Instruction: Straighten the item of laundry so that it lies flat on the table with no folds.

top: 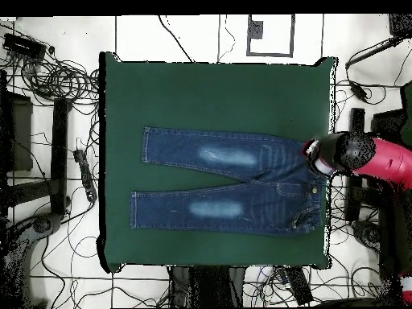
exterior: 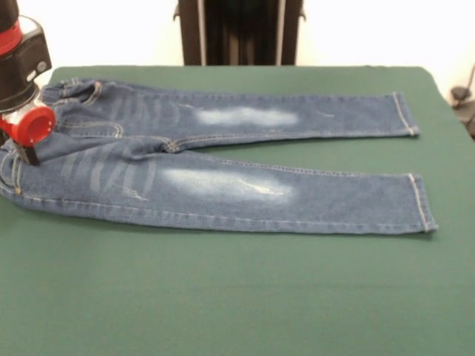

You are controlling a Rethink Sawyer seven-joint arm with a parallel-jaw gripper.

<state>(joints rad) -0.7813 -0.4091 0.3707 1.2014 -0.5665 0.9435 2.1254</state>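
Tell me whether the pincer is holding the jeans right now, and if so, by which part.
Cannot be told. The pincer sits at the waistband end of the jeans, which lie spread on the table, but its tips are hidden, so a hold is unconfirmed.

1. Pretty clearly a robotics lab or test room, not anybody's home.
2. The table (top: 217, 88) is the giveaway: a plain green top sitting alone in the middle like a stage.
3. All around the table, the white floor (top: 177, 36) is covered in loose black cables (top: 60, 76), coiled and tangled.
4. A red and black robot arm (top: 378, 157) reaches in over one short end of the table.
5. Dark stands (top: 60, 153) sit past the table's other short end, among the cables.
6. Tape lines mark out a square (top: 269, 36) on the floor beyond one long edge of the table.
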